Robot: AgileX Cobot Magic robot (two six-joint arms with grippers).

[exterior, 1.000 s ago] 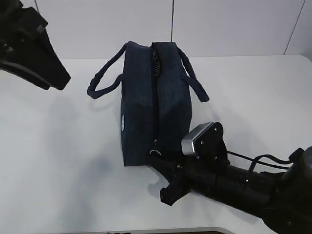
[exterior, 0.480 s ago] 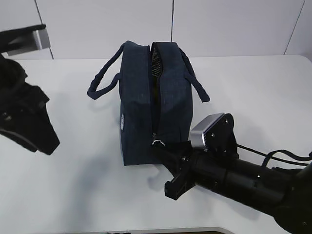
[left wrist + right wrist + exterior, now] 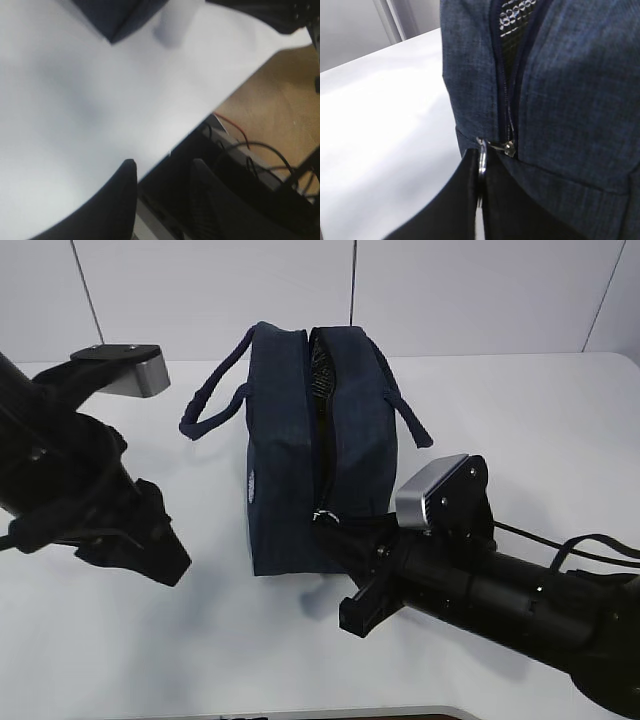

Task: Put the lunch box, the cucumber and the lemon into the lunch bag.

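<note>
Pinching the ring pull [image 3: 481, 156] with right gripper [image 3: 481, 200] clamped; pull straight along lunch bag [image 3: 318, 450] zip, left gripper [image 3: 162, 197] apart, moving down.

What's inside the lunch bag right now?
Through the zip gap of the lunch bag, only silver lining shows. The rest of the interior is covered by fabric, so contents cannot be seen. The right gripper pinches the ring pull.

Lunch bag [image 3: 318, 455] upright on table [image 3: 520, 430]; right pincer [image 3: 335, 530] at ring pull [image 3: 325, 516]
</note>
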